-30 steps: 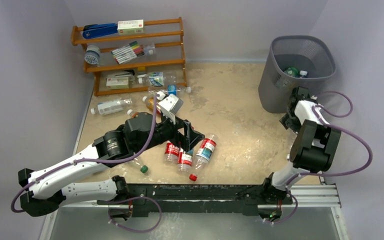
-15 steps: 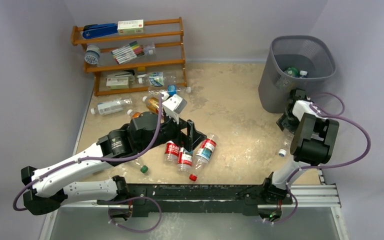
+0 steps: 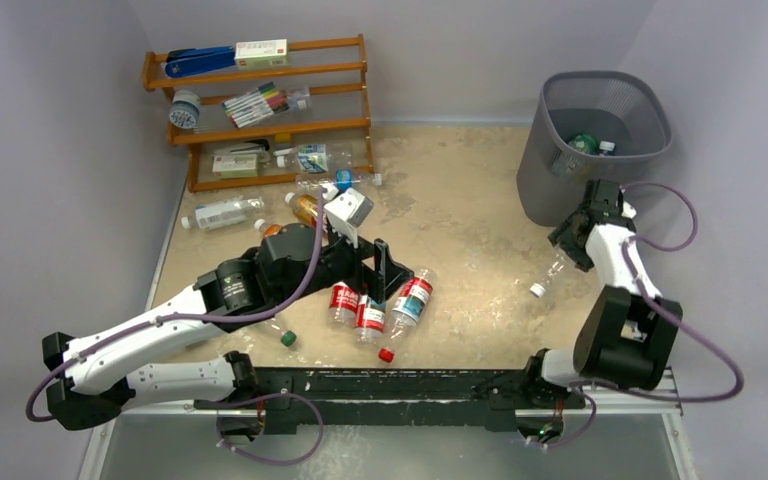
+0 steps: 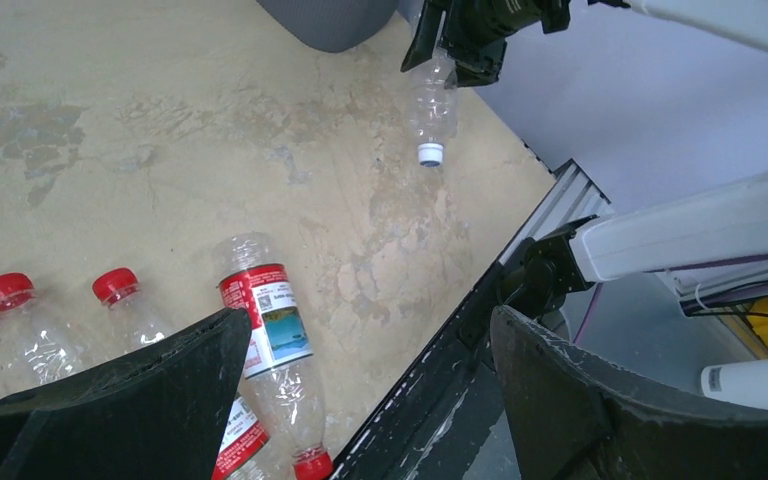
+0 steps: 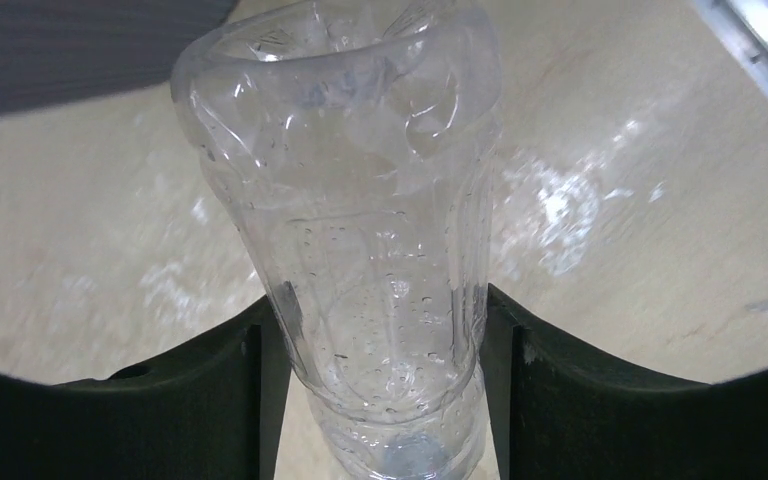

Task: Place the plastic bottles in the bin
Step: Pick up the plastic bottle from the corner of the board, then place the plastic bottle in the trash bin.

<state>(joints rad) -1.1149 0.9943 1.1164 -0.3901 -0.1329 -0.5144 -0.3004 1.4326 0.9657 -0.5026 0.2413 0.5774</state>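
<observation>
My right gripper (image 3: 567,247) is shut on a clear plastic bottle (image 3: 548,273) with a white cap, gripped near its base, neck slanting down toward the table. In the right wrist view both fingers press the bottle (image 5: 360,240). The left wrist view shows it (image 4: 432,105) hanging below that gripper (image 4: 460,50). The grey mesh bin (image 3: 548,100) stands just behind, with bottles inside. My left gripper (image 3: 380,275) hovers open over three red-labelled bottles (image 3: 370,318) lying mid-table; one (image 4: 265,320) lies between its jaws' view, untouched.
A wooden shelf rack (image 3: 260,110) at the back left carries markers, a stapler and boxes. More bottles (image 3: 222,213) lie in front of it. A green-capped bottle and a red-capped one (image 3: 386,354) lie near the black front rail (image 3: 440,385).
The right gripper has narrowed onto the clear bottle and swung it out left from beside the bin. The left arm shifted slightly and then held still.
</observation>
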